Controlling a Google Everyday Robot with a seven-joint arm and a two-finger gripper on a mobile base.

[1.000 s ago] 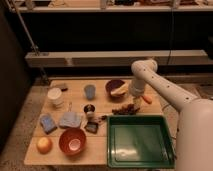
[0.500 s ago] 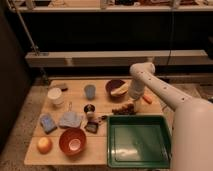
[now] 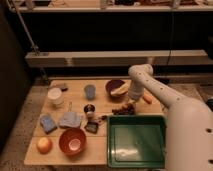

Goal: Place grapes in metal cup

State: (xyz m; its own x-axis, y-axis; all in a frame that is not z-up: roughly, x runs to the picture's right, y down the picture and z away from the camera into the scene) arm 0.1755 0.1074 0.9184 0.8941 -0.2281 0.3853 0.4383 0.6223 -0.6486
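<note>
Since half a second ago the arm [image 3: 150,82] has dipped a little further toward the table [image 3: 98,150], bringing the gripper [image 3: 131,103] lower over the grapes [image 3: 123,109], while we see nothing else on the table shifted. We find the gripper now just above the right end of the bunch, at the back right part of the table. Its fingers stand spread apart and grip nothing; whether they already touch the fruit we cannot tell. The grapes lie flat on the wood as a dark reddish cluster, just behind the far rim of the green tray [image 3: 137,142] and just left of the orange carrot [image 3: 147,99]. The metal cup [image 3: 90,109] stands upright near the middle of the table, well to the left of the grapes, with bare wood between the two. Behind it we see the blue-grey tumbler [image 3: 90,91], and further left the white cup [image 3: 55,96]. A dark bowl [image 3: 114,86] holding something pale sits just behind the grapes, beside the gripper's wrist. At the front left we make out a red bowl [image 3: 72,141], a round orange fruit [image 3: 44,145], a blue sponge [image 3: 47,123] and a crumpled grey-blue cloth [image 3: 70,120]. A small dark object [image 3: 92,126] rests just in front of the metal cup.
</note>
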